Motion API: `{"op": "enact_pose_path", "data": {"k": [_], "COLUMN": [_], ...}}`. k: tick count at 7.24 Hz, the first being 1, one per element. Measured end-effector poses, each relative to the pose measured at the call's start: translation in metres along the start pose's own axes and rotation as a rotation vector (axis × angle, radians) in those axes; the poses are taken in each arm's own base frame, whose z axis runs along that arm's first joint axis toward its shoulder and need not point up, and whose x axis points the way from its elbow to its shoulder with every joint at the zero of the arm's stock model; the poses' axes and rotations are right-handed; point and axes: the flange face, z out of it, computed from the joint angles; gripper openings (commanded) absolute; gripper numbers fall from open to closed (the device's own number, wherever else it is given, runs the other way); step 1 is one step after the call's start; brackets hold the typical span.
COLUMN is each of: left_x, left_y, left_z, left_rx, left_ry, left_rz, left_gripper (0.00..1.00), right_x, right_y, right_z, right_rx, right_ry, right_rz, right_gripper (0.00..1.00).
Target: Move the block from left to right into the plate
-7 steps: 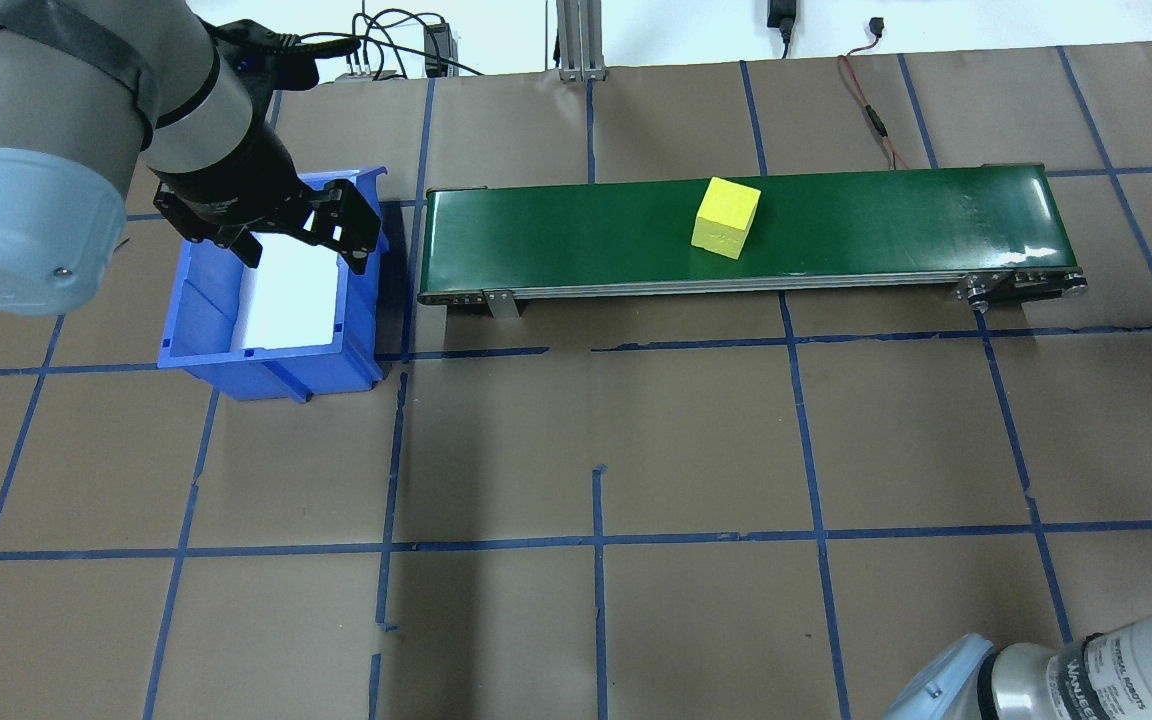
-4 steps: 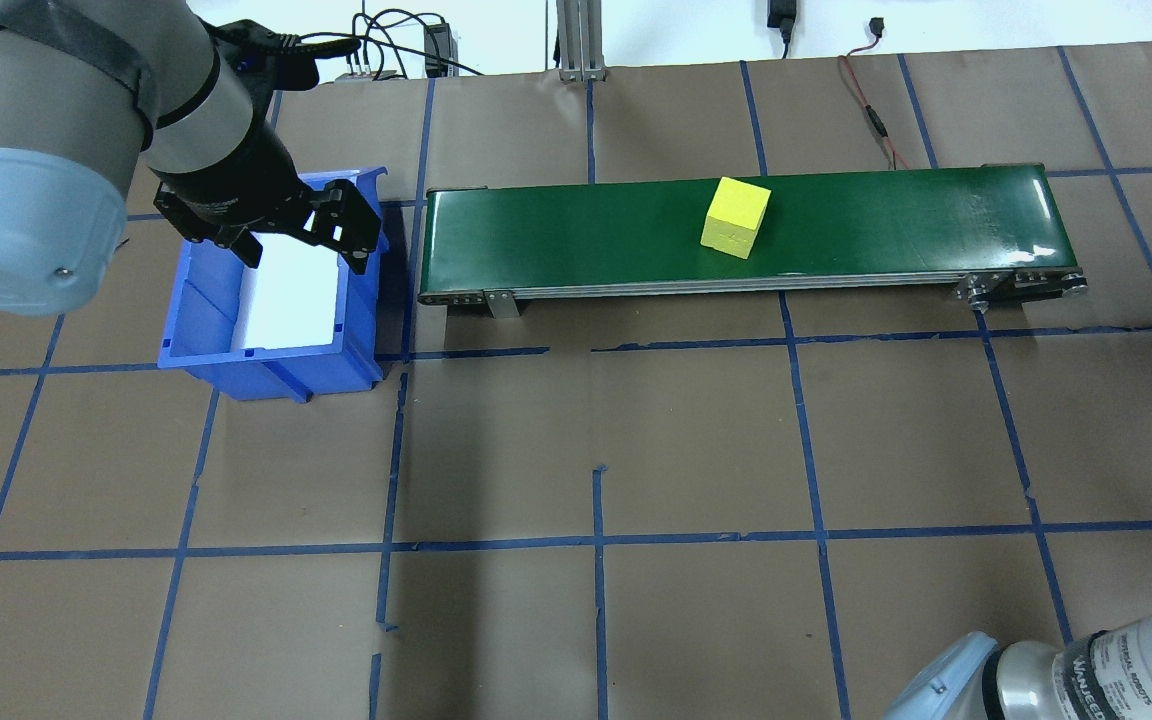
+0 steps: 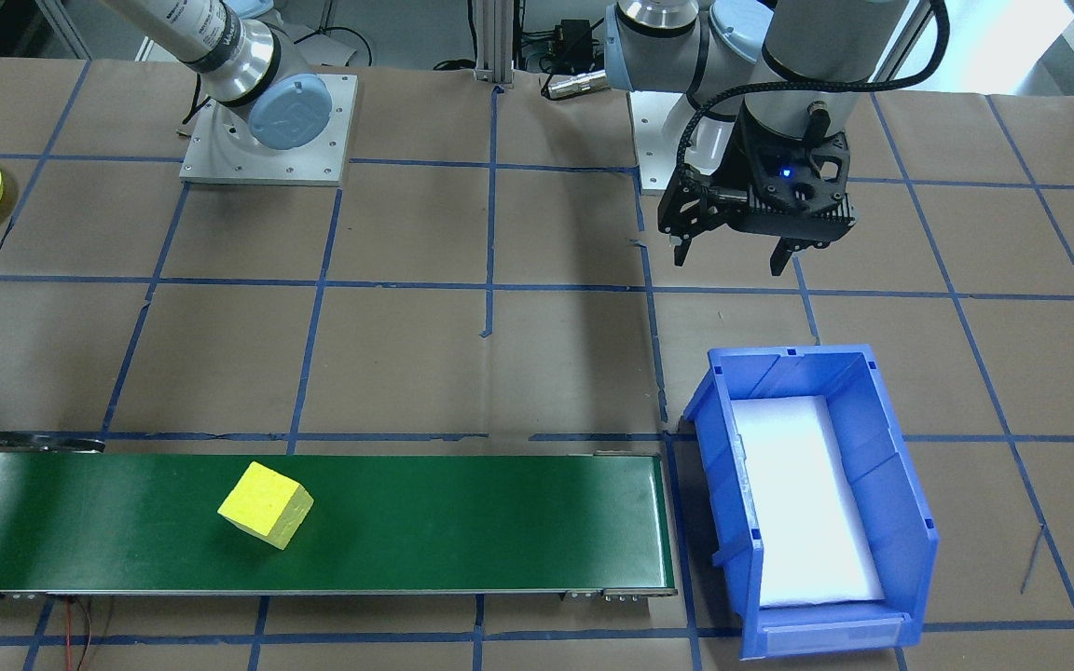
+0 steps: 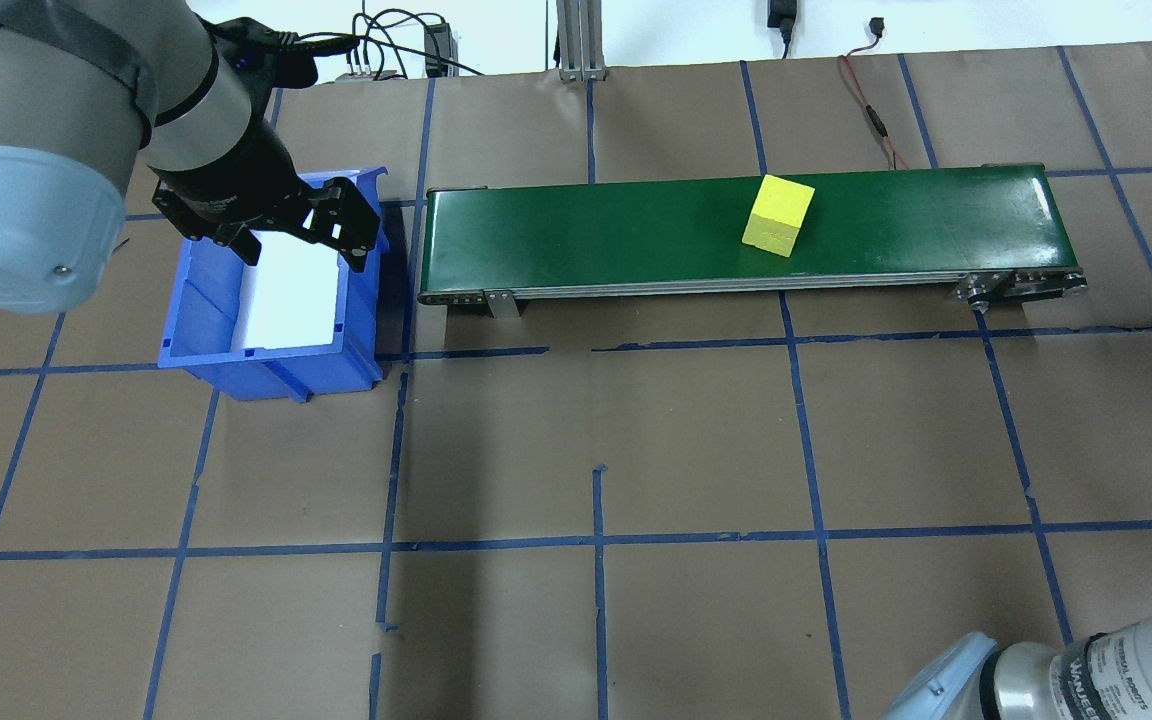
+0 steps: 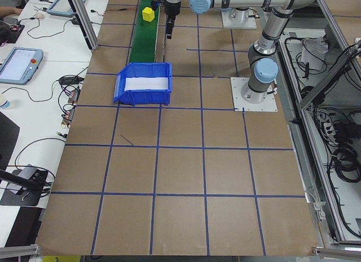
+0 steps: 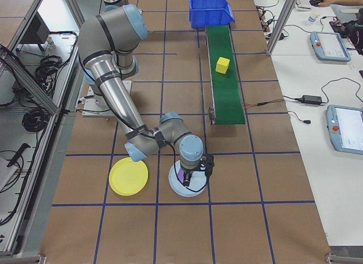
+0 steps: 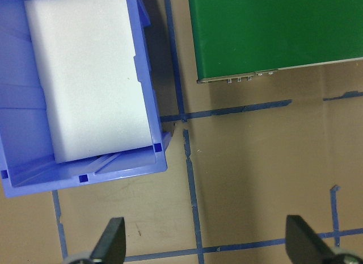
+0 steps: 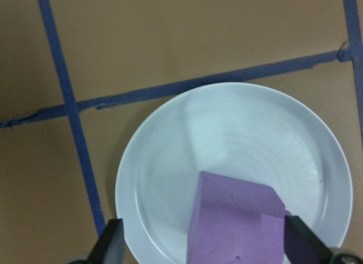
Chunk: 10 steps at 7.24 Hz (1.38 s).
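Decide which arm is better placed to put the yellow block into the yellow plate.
Right. The right gripper hovers beside the yellow plate, past the belt's right end; the left gripper hangs open by the blue bin, away from the yellow block.

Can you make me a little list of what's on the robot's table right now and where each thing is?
yellow block: on the green belt, toward its right end
blue bin: beside the belt's left end, white foam inside
left gripper: open, empty, near the bin
yellow plate: empty, on the table
white plate: holds a purple block
right gripper: open, above the purple block
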Motion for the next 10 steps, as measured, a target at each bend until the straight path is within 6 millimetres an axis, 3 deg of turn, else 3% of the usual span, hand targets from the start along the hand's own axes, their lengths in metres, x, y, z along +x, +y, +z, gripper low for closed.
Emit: {"op": "enact_pose_path", "data": {"k": [3,6,7,10], "left_x": [-0.01,-0.01,-0.01,-0.011], "left_y": [-0.005,-0.003,-0.003,-0.003], "left_z": [-0.012,-0.014,-0.015,-0.015], "left_rx": [0.037,0.043,0.044,0.046], "left_ry": [-0.01,-0.016,-0.016,-0.013], "left_rz": [0.004,0.008,0.008,0.006], "left_gripper": [1.0,1.0,1.0,1.0], "right_x": [-0.124,-0.249,-0.28,-0.322], "right_y": [-0.051,-0.079,-0.084,-0.09], "right_z": [-0.029,-0.033,-0.032,-0.029], "right_rx": [0.038,0.023,0.017,0.026], "right_ry": [-0.075,-0.107,-0.114,-0.169], "right_rz": [-0.006,0.031,0.058,0.068], "right_gripper": [0.98,0.97,0.97,0.95]}}
